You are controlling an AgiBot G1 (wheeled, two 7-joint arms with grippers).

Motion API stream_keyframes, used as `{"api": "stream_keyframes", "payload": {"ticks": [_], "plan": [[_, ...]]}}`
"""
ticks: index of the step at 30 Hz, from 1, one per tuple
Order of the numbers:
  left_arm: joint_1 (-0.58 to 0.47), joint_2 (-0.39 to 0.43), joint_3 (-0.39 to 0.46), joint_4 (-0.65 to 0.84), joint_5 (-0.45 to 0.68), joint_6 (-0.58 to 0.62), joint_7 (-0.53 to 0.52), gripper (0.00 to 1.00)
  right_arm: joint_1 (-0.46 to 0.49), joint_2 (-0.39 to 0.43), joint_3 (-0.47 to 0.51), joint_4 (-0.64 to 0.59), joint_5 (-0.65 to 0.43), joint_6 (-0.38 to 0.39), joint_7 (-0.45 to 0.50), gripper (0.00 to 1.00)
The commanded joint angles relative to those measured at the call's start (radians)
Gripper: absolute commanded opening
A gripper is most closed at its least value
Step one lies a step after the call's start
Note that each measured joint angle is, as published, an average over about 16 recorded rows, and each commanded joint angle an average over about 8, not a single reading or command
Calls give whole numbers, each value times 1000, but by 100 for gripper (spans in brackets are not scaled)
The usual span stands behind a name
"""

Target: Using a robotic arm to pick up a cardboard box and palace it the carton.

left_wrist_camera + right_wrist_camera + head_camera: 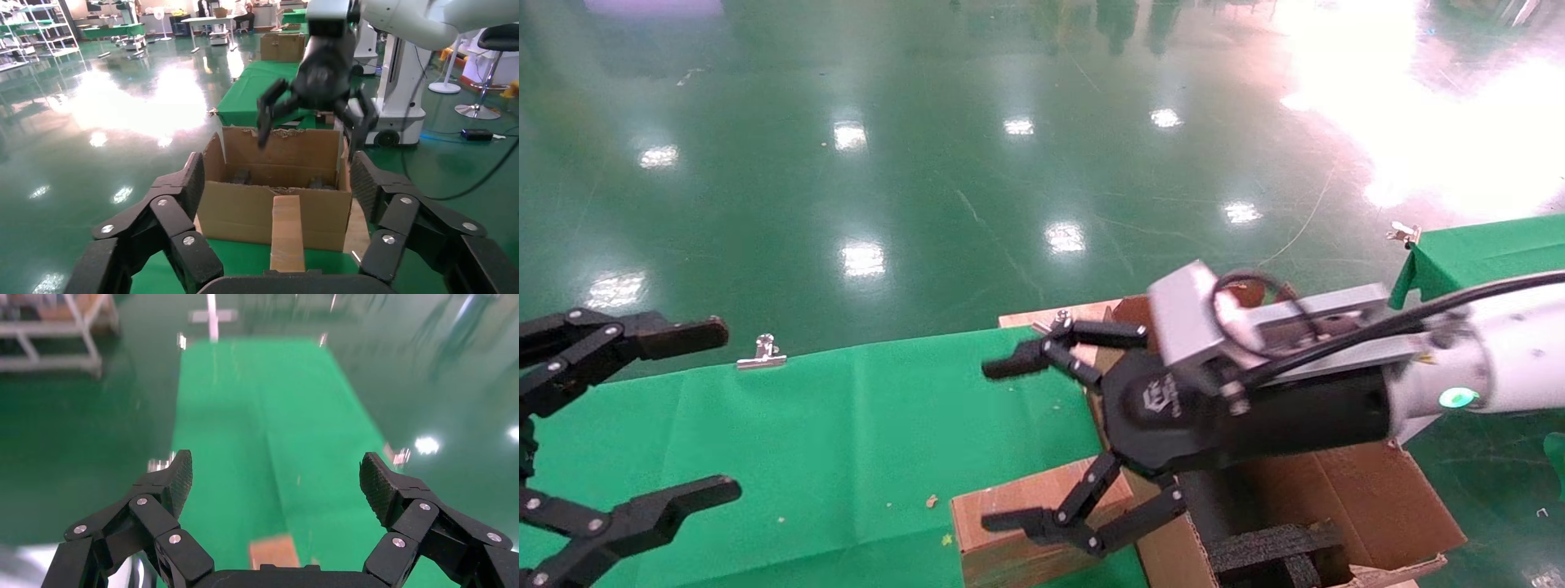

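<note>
The small flat brown cardboard box [1009, 531] lies on the green cloth against the left wall of the large carton [1377, 498], which holds black foam blocks [1275, 551]. The white right arm with its green-lit ring reaches over the carton. Its black right gripper [1001, 445] is open and empty, hovering above the small box. The box shows just below the gripper in the right wrist view [273, 551]. The left wrist view shows the box [287, 233], the carton [245, 211] and the right gripper [315, 122] above them. The all-black left gripper [719, 408] is open and empty at the left.
The green cloth table [846, 441] stretches left of the carton, with a metal clip [762, 351] on its far edge. A second green table [1491, 253] with a clip [1403, 235] stands at the far right. Glossy green floor lies beyond.
</note>
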Motion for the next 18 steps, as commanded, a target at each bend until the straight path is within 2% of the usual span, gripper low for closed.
{"api": "stream_keyframes", "payload": {"ticks": [1, 11, 18], "plan": [[0, 0, 0, 0, 0, 0, 0, 0, 49, -10, -38, -12, -60, -21, 18, 100], [0, 0, 0, 0, 0, 0, 0, 0, 282, -113, -344, -155, -246, -34, -14, 100], [0, 0, 0, 0, 0, 0, 0, 0, 417, -209, -570, -264, -311, -35, -71, 100]]}}
